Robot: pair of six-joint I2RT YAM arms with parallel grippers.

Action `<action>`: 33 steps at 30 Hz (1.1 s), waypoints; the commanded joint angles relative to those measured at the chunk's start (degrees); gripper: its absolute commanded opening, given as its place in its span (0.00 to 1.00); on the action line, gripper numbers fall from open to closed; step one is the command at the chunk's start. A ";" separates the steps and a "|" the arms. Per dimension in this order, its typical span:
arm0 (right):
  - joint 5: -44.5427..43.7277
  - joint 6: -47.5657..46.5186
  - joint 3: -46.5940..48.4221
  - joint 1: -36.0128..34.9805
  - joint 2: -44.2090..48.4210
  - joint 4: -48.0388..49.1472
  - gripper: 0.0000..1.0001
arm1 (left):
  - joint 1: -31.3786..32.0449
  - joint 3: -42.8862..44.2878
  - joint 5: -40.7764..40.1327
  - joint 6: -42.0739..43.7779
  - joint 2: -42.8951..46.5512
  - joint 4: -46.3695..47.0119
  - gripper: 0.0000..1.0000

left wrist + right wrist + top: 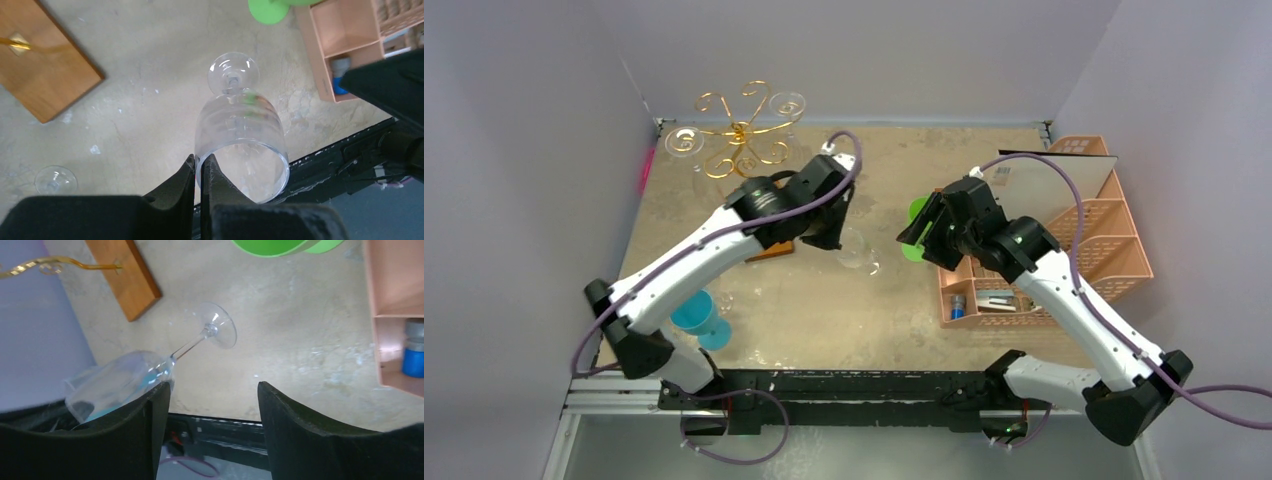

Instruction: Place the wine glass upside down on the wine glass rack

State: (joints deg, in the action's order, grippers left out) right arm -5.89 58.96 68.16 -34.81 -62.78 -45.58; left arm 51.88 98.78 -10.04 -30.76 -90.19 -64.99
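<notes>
Fingers [175, 187] of the left gripper [200, 162] are pressed together on the rim of the wine glass [240, 130], one pad inside the bowl and one outside, so the clear wall is pinched between them. The glass lies tilted, with its mouth toward the wrist and its stem and round foot pointing away and down toward the table [984, 160]. Its foot may be just touching the tabletop, though the views do not settle that. From above, the glass [856, 252] sits over the middle of the table, just beyond the left gripper [829, 232].

The right gripper [214, 407] has its jaws spread wide with nothing between them. It hangs near the glass [125, 382] on the side toward the right edge. In the overhead view the right gripper [924, 235] is just in front of a green cup [914, 215].

The wine glass rack [742, 135] stands at the far left corner of the table. Its gold spirals fan out above a thin stem, and its wooden base [45, 75] is partly covered by the left arm. Two clear round feet rest in its curls. A pink organiser [1114, 250] runs along the right edge. A teal goblet [696, 315] lies near the left edge, toward the near corner.
</notes>
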 commanded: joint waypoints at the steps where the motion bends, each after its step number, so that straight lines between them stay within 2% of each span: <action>1: 0.88 14.85 4.34 0.27 -3.02 2.78 0.66 | 0.14 -3.51 -7.17 0.66 9.72 7.32 0.00; 7: 3.51 26.79 7.76 0.27 -6.60 5.17 0.65 | 0.14 -10.13 -10.30 -0.11 18.05 16.51 0.00; 12: 7.27 28.56 8.55 0.27 -9.40 11.56 0.67 | 0.14 -16.84 -12.09 0.65 23.10 25.83 0.00; 18: 9.73 31.60 8.80 0.27 -12.08 13.34 0.59 | 0.15 -24.51 -12.44 3.48 27.85 40.13 0.00; 24: 9.41 32.63 9.14 0.27 -12.15 13.50 0.57 | 0.13 -26.27 -11.90 3.72 29.29 42.58 0.00; 30: 14.97 34.42 10.47 0.27 -14.94 13.81 0.46 | 0.12 -27.55 -10.64 2.18 30.36 43.43 0.00; 33: 14.91 34.98 11.11 0.26 -15.66 15.18 0.43 | 0.10 -28.46 -10.20 1.55 31.01 44.40 0.00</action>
State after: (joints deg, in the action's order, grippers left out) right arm 6.66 91.59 76.66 -34.59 -77.67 -32.16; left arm 51.88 71.09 -21.23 -27.92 -61.17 -27.55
